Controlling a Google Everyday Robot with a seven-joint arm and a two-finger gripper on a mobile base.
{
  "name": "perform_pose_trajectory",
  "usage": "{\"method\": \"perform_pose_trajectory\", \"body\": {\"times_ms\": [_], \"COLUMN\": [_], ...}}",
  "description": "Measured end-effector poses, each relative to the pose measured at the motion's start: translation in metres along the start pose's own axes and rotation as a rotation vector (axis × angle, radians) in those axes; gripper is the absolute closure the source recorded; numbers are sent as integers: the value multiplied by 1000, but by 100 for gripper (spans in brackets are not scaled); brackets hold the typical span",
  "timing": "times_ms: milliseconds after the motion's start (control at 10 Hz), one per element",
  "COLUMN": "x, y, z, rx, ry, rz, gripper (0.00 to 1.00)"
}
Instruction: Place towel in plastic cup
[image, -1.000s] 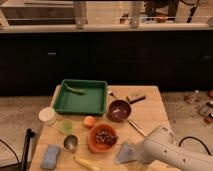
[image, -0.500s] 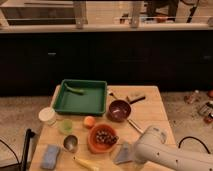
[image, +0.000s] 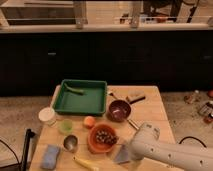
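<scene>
hanging at towel (image: 121, 157): tool (image: 128, 151); plastic cup (image: 65, 126) well apart, left.

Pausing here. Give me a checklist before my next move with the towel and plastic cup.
1. Towel found: ok; grey towel lies at the front edge of the table, right of the orange bowl.
2. Gripper at towel: ok; gripper is over its right side.
3. Towel grasped: cannot tell.
4. Cup found: ok; green plastic cup stands upright beside the orange ball.
5. Straight path to cup: not ok; orange bowl and metal cup lie between.
</scene>
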Motion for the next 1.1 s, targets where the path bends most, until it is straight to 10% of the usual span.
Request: {"method": "perform_pose_trajectory", "body": {"times_ms": [300,1100], "x": [2,10], "y": [-7,-6], "z": [4,12], "rx": [-8,-53], "ry": [-11,-49], "rz": [3,10], "gripper": [27,100]}}
